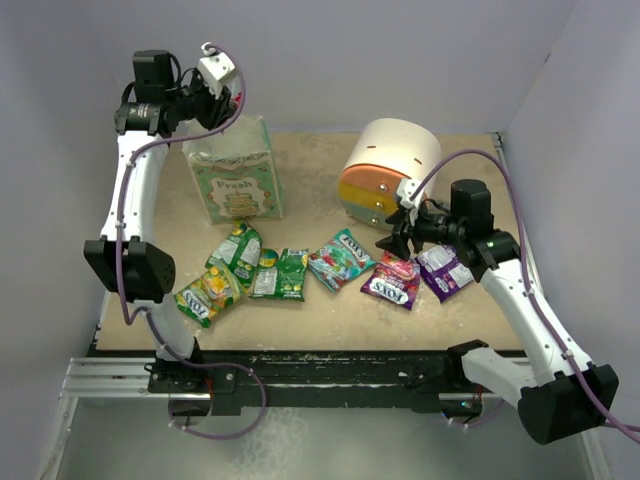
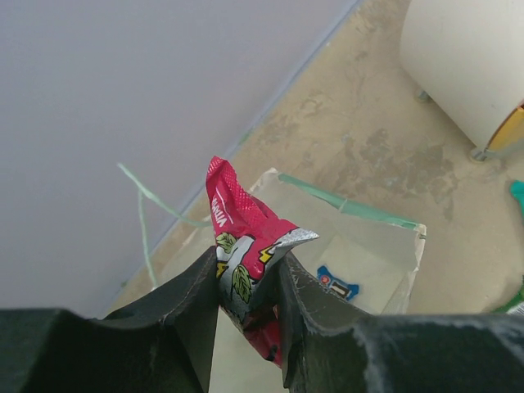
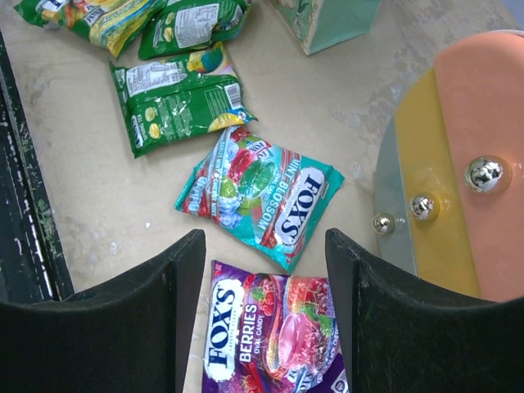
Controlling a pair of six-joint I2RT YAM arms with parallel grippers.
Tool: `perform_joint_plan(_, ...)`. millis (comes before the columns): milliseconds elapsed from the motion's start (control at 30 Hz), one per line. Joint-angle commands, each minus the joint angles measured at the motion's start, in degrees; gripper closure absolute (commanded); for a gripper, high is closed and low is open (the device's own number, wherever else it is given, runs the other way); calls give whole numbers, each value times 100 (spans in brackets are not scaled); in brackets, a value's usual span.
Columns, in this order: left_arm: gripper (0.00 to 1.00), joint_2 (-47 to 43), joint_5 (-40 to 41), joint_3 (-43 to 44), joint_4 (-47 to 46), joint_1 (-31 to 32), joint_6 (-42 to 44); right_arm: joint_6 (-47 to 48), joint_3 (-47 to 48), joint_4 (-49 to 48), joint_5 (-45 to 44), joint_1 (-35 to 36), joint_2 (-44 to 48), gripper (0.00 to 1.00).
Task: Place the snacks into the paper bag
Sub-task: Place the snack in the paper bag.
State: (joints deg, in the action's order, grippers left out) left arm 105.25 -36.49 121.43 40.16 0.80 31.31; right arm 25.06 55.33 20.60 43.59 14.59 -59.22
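Left wrist view: the left gripper (image 2: pixel 250 264) is clenched on one red packet (image 2: pixel 237 209), directly above the open mouth of the paper bag (image 2: pixel 407 262).
The red packet hangs roughly upright, so I judge the drop goes straight down. One blue packet (image 2: pixel 337 284) lies inside the bag. On the surface (image 1: pixel 315 185) I count six more snacks, among them one teal packet (image 1: pixel 342 258). The right gripper (image 3: pixel 264 241) stands spread open above one purple packet (image 3: pixel 270 336).
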Motion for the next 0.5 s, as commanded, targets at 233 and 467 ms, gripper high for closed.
perform_joint_plan(233, 65, 462, -613, 372, 968, -31, 411, 48, -64, -207, 201, -53, 60, 37)
perform_joint_plan(467, 65, 862, -587, 564, 1224, -30, 143, 68, -137, -247, 185, -74, 78, 37)
